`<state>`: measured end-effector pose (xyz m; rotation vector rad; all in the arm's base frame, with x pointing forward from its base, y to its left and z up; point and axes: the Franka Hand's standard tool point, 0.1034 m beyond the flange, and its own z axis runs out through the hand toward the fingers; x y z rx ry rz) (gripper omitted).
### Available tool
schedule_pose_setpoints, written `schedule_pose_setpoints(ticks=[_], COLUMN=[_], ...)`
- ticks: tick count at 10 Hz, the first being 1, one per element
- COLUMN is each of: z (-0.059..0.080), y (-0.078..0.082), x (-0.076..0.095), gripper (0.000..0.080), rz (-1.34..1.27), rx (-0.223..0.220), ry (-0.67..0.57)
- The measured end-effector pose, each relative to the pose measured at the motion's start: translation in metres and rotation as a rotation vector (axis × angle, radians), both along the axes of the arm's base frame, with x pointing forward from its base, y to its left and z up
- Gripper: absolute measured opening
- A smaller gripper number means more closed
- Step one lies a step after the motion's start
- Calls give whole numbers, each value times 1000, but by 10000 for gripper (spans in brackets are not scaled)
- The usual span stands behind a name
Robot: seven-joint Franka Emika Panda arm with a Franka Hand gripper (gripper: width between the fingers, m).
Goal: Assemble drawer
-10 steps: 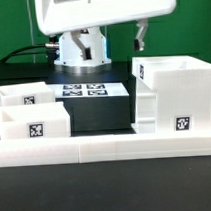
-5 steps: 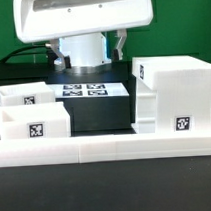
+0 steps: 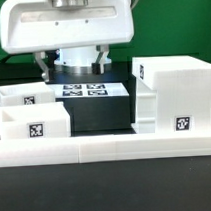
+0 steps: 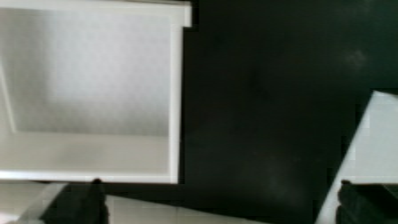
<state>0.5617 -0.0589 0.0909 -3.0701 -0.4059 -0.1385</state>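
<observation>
The drawer's large white box shell [image 3: 174, 92] stands at the exterior view's right, open top up. Two small white trays sit at the left, one in front [image 3: 34, 123] and one behind it [image 3: 17, 95]. My gripper [image 3: 71, 63] hangs above the table's back left, over the marker board, with fingers [image 3: 42, 65] wide apart and nothing between them. In the wrist view the gripper [image 4: 222, 204] is open over dark table. A white open tray [image 4: 89, 90] lies beside one finger [image 4: 75, 203]. Another white part [image 4: 374, 140] shows by the other finger; I cannot tell which part it is.
The marker board [image 3: 83, 92] lies at the back middle on the black table. A long low white rail [image 3: 106, 146] runs across the front. A green wall is behind.
The gripper has moved steadily toward the exterior view's left, from above the box shell's side to above the marker board and trays. The parts have not moved.
</observation>
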Motion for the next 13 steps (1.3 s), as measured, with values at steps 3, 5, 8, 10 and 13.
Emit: schedule_pose_setpoints(ticks=[3, 5, 8, 10, 13], z=[-22, -20, -19, -35, -58], y=[-21, -17, -18, -23, -24], x=[-8, -7, -6, -10, -17], gripper=[649, 649, 649, 649, 649], rz=[4, 5, 4, 3, 5], rx=[-4, -3, 3, -14, -18], ry=[19, 17, 30, 14, 38])
